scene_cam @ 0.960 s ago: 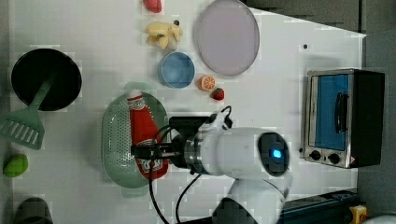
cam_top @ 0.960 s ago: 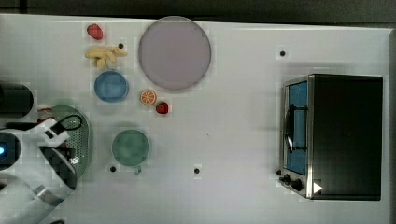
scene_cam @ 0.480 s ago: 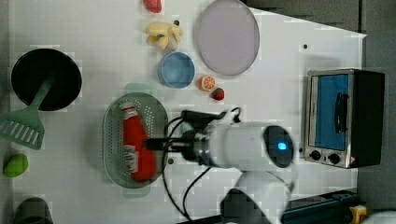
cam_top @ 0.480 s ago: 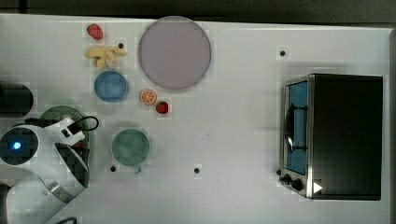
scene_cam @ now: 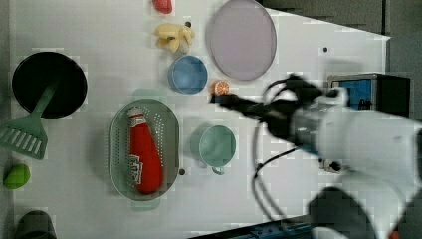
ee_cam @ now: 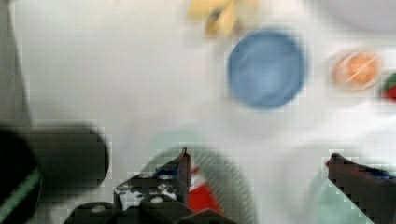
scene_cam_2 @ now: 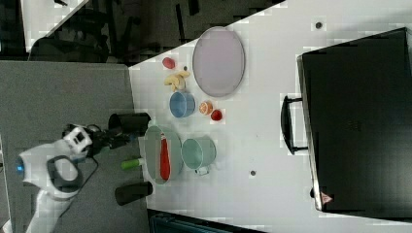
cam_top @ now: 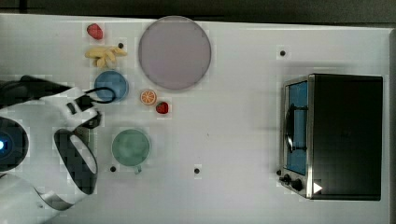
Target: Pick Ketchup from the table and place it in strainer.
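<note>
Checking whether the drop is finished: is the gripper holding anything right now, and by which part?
Nothing is held. The gripper is open, and the ketchup lies in the strainer.

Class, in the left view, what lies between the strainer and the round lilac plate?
In the left view, the small blue bowl lies between the strainer, which holds the ketchup, and the lilac plate.

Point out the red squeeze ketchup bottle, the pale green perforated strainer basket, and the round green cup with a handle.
Red squeeze ketchup bottle (scene_cam: 144,157): left view, middle of its red body.
Pale green perforated strainer basket (scene_cam: 170,130): left view, perforated wall beside the bottle.
Round green cup with a handle (scene_cam: 217,146): left view, inside of the bowl.
</note>
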Robot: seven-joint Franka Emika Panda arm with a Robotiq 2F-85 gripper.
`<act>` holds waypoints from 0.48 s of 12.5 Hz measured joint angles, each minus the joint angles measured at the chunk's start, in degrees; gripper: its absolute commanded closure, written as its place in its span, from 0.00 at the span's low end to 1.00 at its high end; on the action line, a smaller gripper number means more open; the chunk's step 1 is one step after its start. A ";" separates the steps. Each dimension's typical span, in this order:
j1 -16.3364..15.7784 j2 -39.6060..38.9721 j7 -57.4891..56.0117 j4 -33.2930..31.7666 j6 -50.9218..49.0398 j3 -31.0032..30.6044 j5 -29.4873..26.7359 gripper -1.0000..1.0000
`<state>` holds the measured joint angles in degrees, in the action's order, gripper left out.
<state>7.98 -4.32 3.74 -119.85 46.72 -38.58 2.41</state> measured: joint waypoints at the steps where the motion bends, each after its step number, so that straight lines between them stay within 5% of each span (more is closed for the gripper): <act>1: 1.29 2.44 0.00 1.12 -4.76 1.43 0.00 0.00; 6: 4.17 6.36 -0.01 11.19 -27.86 15.39 -0.66 0.00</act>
<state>12.15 2.05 3.73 -108.66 18.86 -23.19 1.75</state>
